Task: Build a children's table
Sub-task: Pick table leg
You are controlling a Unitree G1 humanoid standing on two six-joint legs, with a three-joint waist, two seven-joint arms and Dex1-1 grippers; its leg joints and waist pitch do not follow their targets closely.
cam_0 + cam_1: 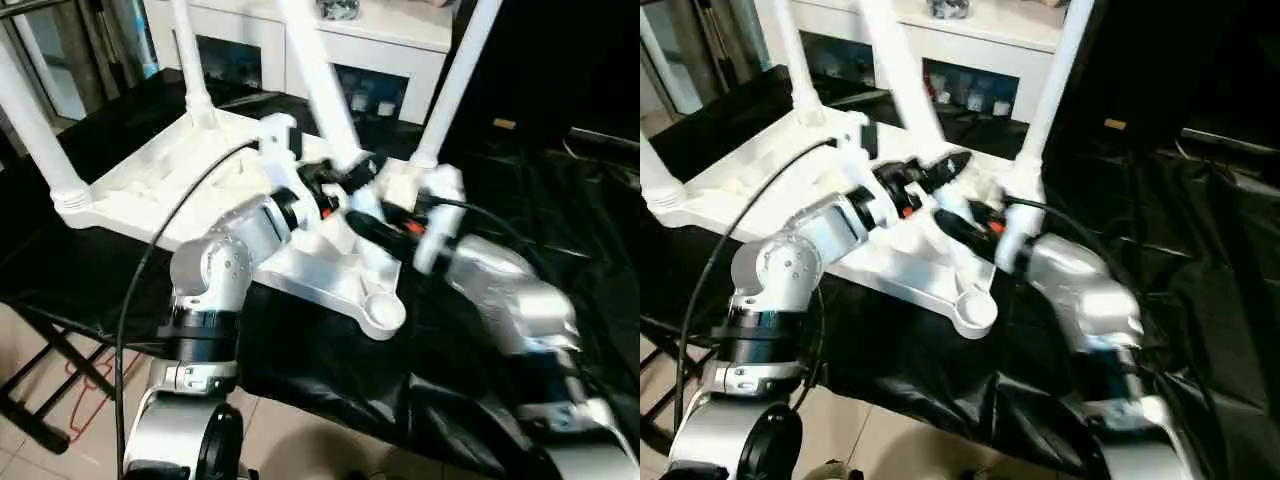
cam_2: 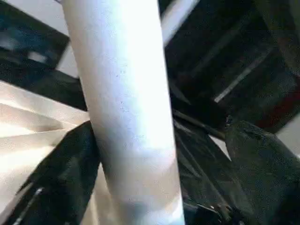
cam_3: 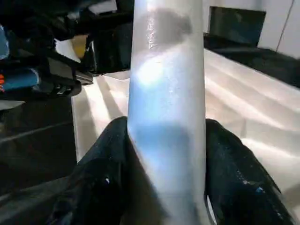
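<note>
Black cloth [image 1: 560,200] covers the work surface, with a white cabinet [image 1: 390,50] behind it and tiled floor below the near edge. Your table top [image 1: 150,180] lies upside down on the cloth, ribbed side up.

Three legs stand in corner sockets: near-left leg [image 1: 30,120], far-left leg [image 1: 190,60], far-right leg [image 1: 455,85]. The fourth leg [image 1: 325,90] leans over the middle of the top, not seated. The near-right socket [image 1: 382,312] is empty, so that's where it goes by my read. Roughly three quarters done; what's left for you is to seat the last leg and flip the table upright.

Right gripper [image 3: 164,187]: fingers [image 3: 103,159] pressed on both sides of the fourth leg, so it's holding it. Left gripper [image 2: 159,159]: jaws wide, one finger [image 2: 65,164] against the leg, the other well off it; I'd call it straddling, not clamping. In the head views both grippers meet at the lower part of that leg, left gripper [image 1: 345,180] above, right just beside it.

Hard to tell: the leg's lower end is hidden behind the grippers, so you can't see whether it touches the top. All leg tops are cut off by the frame. Whether the three standing legs are fully pushed home isn't clear. Cabinet contents are too blurred to name.
</note>
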